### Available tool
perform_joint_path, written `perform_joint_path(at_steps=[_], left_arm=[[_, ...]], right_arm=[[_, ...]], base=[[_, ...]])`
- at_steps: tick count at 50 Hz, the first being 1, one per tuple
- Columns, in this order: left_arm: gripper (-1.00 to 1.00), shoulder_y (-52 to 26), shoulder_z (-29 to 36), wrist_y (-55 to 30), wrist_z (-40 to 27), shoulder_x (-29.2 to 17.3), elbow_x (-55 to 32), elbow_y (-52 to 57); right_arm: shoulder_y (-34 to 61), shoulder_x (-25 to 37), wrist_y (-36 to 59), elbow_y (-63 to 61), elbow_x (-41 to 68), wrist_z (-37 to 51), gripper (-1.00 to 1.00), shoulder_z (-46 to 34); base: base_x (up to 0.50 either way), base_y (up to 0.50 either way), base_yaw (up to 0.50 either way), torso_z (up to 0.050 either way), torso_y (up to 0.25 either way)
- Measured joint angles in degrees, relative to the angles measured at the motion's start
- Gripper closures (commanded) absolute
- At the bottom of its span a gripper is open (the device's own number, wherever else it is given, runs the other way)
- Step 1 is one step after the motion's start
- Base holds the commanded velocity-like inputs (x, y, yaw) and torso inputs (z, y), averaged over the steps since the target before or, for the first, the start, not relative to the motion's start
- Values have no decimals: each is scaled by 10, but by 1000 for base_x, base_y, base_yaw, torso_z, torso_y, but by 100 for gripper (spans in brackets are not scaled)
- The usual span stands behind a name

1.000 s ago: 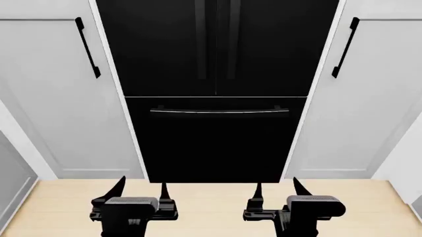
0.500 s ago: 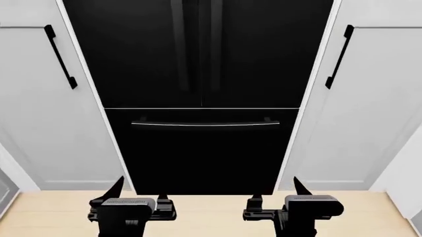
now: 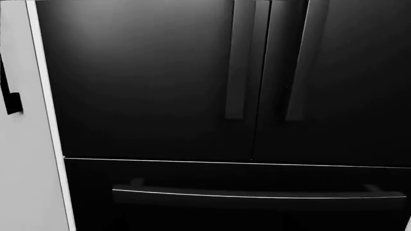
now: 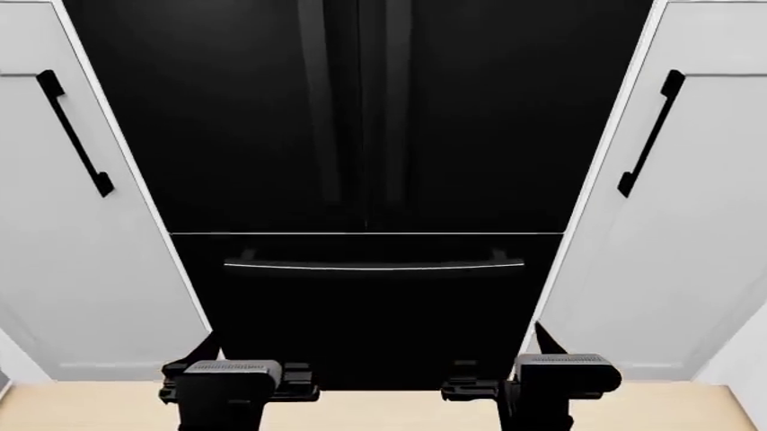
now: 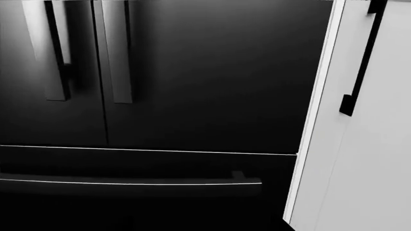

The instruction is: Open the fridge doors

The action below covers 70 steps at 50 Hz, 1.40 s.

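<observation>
Your left gripper (image 4: 254, 370) and right gripper (image 4: 504, 368) both hang spread, holding nothing, low before the drawer (image 4: 372, 314). You have the fridge doors (image 4: 359, 117) directly above that drawer, both closed, their vertical handles (image 4: 356, 99) side by side.

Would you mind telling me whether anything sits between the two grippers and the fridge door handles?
Nothing visible does. The left gripper and right gripper hang low in front of the drawer, and open air separates them from the fridge doors and their handles above.
</observation>
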Motion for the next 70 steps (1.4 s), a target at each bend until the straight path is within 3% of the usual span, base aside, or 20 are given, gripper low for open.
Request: perform_joint_path(at_steps=[12,53,70], left_arm=[[-100,-6,8,-3,-7,-3,-8,-4],[-100,-17,31,-15,-20,-20,-35,-3],[-100,-20,37,-11,-24,-22,-45,-11]], right_arm=[[1,6,2,0,3,12,-100,-8],[5,21,2,0,28,34,-100,-22],[8,26,7,3,35,42,-100,-29]], base=[[301,35,0,0,0],[-2,64,0,0,0],[247,0,0,0,0]])
